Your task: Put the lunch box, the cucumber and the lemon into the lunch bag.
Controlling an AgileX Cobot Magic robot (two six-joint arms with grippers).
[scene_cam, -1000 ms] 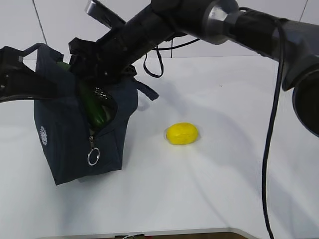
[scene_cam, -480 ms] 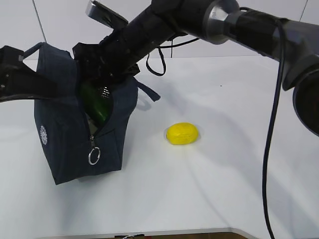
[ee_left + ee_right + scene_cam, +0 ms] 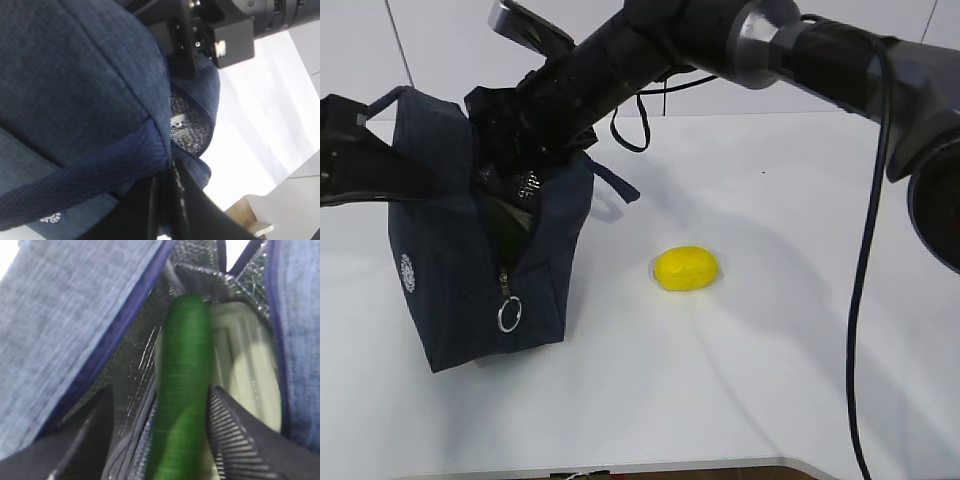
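The navy lunch bag (image 3: 455, 275) stands at the left of the table with its top unzipped. My left gripper (image 3: 420, 172) is shut on the bag's rim and strap (image 3: 100, 165) and holds the mouth open. My right gripper (image 3: 515, 165) reaches across into the opening, open. In the right wrist view the dark green cucumber (image 3: 182, 390) lies blurred between the spread fingers (image 3: 240, 440), with a clear gap to the left one. Beside it in the bag, the pale green lid of the lunch box (image 3: 250, 375) shows. The yellow lemon (image 3: 686, 268) lies on the table right of the bag.
The white table (image 3: 770, 380) runs to its front edge near the bottom of the exterior view. The right arm and its cable (image 3: 865, 260) span the upper right. A metal ring pull (image 3: 507, 318) hangs on the bag's front.
The cucumber has dropped from sticking out of the bag's mouth to deep inside it. The right jaws have spread wider. The left gripper and lemon have not moved.
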